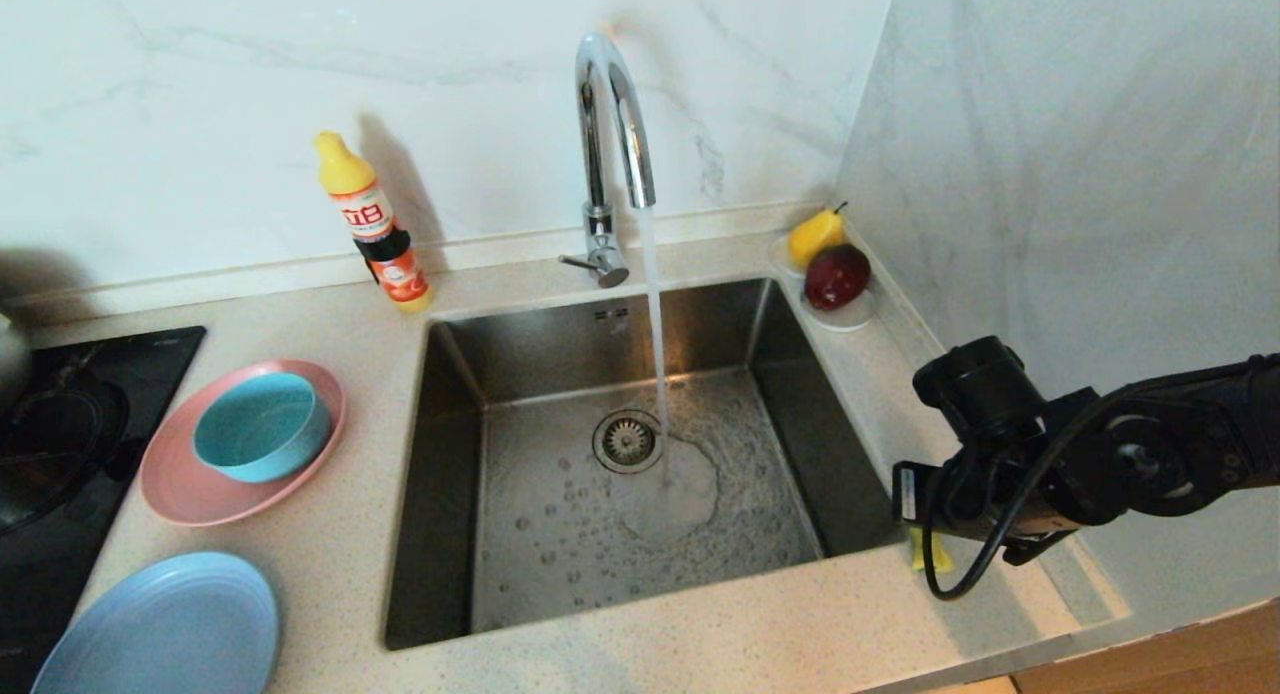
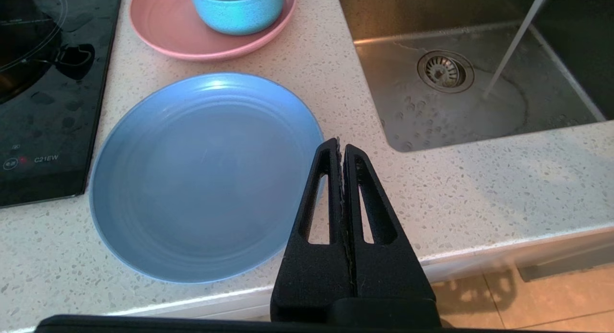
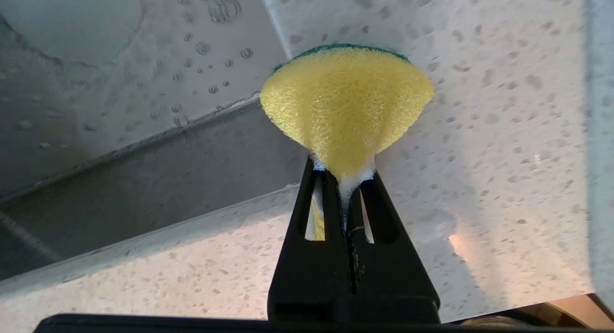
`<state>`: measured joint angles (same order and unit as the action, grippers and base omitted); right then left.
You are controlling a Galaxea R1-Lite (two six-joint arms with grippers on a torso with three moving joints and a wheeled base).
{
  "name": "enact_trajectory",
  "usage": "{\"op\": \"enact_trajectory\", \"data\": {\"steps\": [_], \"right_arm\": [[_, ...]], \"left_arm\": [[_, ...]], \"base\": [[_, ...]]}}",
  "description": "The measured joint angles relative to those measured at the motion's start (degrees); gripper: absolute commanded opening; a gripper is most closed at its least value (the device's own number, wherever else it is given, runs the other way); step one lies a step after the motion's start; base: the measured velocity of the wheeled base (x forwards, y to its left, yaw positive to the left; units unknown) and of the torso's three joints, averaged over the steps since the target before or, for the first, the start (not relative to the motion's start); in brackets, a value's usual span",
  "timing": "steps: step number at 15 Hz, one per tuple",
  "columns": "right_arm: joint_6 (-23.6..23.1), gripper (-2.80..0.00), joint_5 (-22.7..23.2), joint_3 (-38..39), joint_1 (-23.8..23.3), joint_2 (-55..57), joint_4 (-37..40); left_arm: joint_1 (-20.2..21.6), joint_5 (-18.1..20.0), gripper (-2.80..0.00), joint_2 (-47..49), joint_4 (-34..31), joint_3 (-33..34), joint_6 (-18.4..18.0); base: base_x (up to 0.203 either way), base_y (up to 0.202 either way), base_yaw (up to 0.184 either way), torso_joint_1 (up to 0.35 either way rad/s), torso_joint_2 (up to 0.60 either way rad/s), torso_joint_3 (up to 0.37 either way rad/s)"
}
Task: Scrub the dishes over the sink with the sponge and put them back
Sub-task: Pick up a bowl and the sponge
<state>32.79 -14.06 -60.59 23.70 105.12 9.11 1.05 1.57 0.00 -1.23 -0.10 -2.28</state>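
The right hand (image 3: 344, 179) squeezes the yellow sponge (image 3: 345, 102) at the sink's (image 1: 450, 454) four o'clock. The left hand (image 2: 342, 153) is closed with nothing in it, near the blue plate (image 2: 201, 179).

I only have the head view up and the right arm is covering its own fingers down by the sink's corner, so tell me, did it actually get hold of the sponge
Observer: Yes. The right wrist view shows the right gripper shut on the sponge, pinching its narrow end.
Operator: Is the sponge off the counter?
Observer: I cannot tell. It shows over the counter beside the sink, green layer on the far side.
Operator: Where is the left gripper? I don't see it at all.
Observer: The left wrist view shows the left gripper shut and holding nothing, above the counter's front edge, next to the light-blue plate.
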Motion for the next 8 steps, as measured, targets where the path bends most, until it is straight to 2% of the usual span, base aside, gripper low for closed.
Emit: {"op": "enact_trajectory", "data": {"steps": [7, 8], "right_arm": [[-2.00, -2.80, -0.44, -0.84, -1.44, -0.05, -0.17], [-2.01, 0.00, -0.44, -0.84, -1.54, -0.02, -0.16]], "left_arm": [[0.00, 0.01, -2.80, 0.00, 0.00, 0.00, 0.02], [0.00, -0.01, -2.80, 0.00, 0.00, 0.00, 0.02]], "base": [[0.000, 0.000, 0.000, 0.000, 0.00, 0.000], [0.000, 0.000, 0.000, 0.000, 0.00, 0.000]]}}
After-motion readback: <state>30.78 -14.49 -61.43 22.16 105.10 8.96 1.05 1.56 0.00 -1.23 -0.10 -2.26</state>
